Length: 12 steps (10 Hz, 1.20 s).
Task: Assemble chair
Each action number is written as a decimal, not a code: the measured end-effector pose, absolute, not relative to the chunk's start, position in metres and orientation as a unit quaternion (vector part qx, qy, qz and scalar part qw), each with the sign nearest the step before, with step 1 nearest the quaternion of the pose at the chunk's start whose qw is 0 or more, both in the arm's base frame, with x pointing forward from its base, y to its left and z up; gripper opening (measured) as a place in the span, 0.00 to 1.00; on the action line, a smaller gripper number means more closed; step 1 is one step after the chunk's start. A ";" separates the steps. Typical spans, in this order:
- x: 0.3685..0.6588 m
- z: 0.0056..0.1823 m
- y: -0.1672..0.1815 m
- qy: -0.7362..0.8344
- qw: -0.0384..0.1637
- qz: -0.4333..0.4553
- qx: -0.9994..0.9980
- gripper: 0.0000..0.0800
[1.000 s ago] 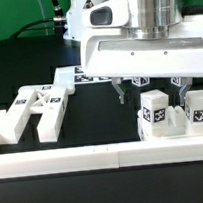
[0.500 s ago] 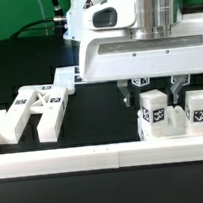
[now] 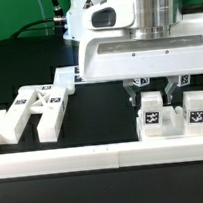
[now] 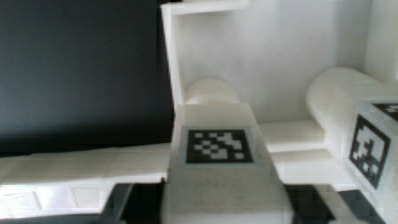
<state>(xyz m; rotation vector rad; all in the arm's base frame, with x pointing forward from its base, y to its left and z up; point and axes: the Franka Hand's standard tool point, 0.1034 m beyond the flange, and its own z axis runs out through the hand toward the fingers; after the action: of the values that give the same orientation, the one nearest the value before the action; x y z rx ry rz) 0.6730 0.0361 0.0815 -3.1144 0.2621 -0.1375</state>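
Observation:
At the exterior view's right, two chunky white chair bars with black-and-white tags stand side by side on a white chair part (image 3: pixel 177 131). My gripper (image 3: pixel 151 95) reaches straight down over the left bar (image 3: pixel 152 113), one finger on each side, shut on it. The other bar (image 3: pixel 198 110) stands free beside it. In the wrist view the held bar (image 4: pixel 224 135) runs between my dark fingers (image 4: pixel 143 200), which press against both its sides. The neighbouring bar (image 4: pixel 352 105) lies alongside, and a flat white plate (image 4: pixel 214 45) shows beyond.
More white tagged chair parts (image 3: pixel 35 108) lie in a cluster at the exterior view's left. A long white border rail (image 3: pixel 95 156) runs along the front. The marker board (image 3: pixel 69 75) lies at the back, partly hidden by the arm.
The fingers stood wide apart above the right-hand bars a second ago. They have drawn together onto the left bar.

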 end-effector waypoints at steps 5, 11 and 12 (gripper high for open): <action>0.673 0.081 0.037 0.259 0.016 -0.042 -0.965 0.36; 0.671 0.080 0.047 0.533 0.037 -0.035 -0.844 0.36; 0.671 0.080 0.048 0.552 0.038 -0.034 -0.832 0.36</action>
<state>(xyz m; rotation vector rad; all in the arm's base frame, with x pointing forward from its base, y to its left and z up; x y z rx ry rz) 0.6711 0.0483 0.0799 -2.5541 1.6929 -0.1053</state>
